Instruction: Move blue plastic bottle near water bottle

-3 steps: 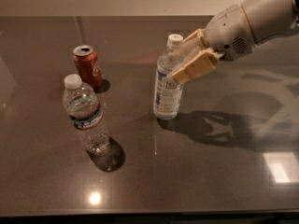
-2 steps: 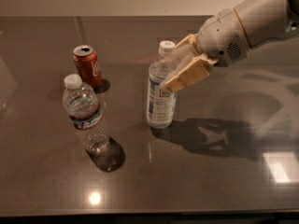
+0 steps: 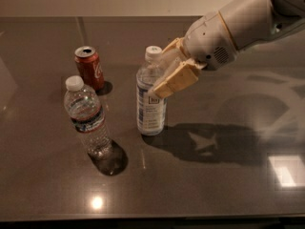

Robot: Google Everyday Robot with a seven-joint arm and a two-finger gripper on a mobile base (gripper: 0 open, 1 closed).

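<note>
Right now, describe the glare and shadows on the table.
Camera view: bright glare patch on the table at lower right, small light spot lower left; the arm's shadow lies right of the blue plastic bottle, which the hand grips; the water bottle casts a dark one at its base.

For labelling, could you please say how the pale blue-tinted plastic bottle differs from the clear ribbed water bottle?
The pale blue-tinted plastic bottle is smooth, with a tall white label; the clear ribbed water bottle wears a narrow dark band. The gripper grips the first near its top; the second stands free. Both are upright, white-capped.
</note>
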